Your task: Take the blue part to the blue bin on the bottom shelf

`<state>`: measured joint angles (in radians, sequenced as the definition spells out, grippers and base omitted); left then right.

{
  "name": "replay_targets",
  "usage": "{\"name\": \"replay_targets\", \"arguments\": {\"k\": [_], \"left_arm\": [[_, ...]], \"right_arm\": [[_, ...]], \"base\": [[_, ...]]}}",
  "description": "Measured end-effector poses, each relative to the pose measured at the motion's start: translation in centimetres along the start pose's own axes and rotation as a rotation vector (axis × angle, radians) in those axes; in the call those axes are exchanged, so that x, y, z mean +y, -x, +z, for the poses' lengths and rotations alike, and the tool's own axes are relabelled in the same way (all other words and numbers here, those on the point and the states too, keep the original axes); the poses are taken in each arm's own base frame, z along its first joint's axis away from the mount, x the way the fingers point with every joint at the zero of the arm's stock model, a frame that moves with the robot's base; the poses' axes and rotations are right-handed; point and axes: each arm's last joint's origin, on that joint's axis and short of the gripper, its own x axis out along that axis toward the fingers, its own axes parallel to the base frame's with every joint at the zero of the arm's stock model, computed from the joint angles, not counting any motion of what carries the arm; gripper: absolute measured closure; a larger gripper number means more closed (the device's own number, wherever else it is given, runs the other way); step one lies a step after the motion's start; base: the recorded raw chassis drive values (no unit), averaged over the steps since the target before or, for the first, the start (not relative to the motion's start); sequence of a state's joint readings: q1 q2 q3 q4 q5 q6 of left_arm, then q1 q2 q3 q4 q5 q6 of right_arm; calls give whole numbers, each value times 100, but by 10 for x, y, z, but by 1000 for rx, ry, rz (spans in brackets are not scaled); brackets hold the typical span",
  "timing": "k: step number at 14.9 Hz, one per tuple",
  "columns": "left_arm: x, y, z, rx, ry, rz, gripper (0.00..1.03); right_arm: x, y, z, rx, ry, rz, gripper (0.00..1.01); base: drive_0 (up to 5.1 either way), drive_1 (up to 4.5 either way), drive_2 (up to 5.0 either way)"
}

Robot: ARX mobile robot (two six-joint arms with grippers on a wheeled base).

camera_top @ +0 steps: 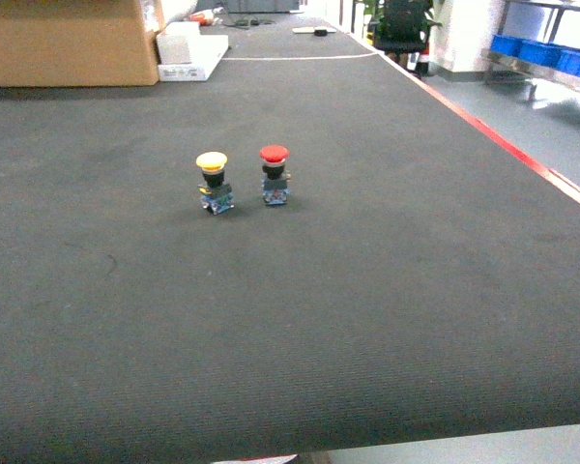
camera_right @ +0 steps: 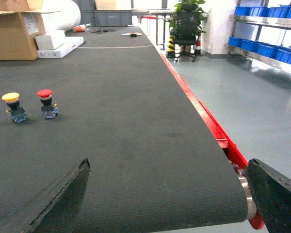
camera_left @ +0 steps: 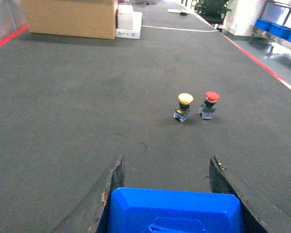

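Observation:
In the left wrist view the blue part, a bright blue block with bevelled corners, sits between the two dark fingers of my left gripper, which is shut on it above the dark belt. My right gripper is open wide over the belt's near right corner, with nothing between its fingers. Neither gripper shows in the head view. Far off at the right, several blue crates stand on a steel rack. I cannot tell which is the blue bin, and the bottom shelf is not clearly visible.
A yellow-capped push button and a red-capped one stand side by side mid-belt. A cardboard box and white boxes sit at the far left. A red frame edge borders the belt on the right, with grey floor beyond.

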<state>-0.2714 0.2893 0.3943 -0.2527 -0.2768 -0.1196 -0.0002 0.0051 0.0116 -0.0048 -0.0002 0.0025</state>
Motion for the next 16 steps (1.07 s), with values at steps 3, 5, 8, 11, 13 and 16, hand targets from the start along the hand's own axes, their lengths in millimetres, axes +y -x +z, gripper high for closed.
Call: {"name": "replay_targets", "arguments": {"k": [3, 5, 8, 11, 13, 16], "left_arm": [[0, 0, 0, 0, 0, 0, 60], [0, 0, 0, 0, 0, 0, 60], [0, 0, 0, 0, 0, 0, 60], [0, 0, 0, 0, 0, 0, 60], [0, 0, 0, 2, -1, 0, 60], [0, 0, 0, 1, 0, 1, 60]], "right_arm": [[0, 0, 0, 0, 0, 0, 3], [0, 0, 0, 0, 0, 0, 3], [0, 0, 0, 0, 0, 0, 3], [0, 0, 0, 0, 0, 0, 3], [0, 0, 0, 0, 0, 0, 3], [0, 0, 0, 0, 0, 0, 3]], "base": [[-155, -155, -155], [-153, -153, -153], [-165, -165, -165], [-159, -159, -159], [-150, -150, -150], [-171, -171, -171]]}}
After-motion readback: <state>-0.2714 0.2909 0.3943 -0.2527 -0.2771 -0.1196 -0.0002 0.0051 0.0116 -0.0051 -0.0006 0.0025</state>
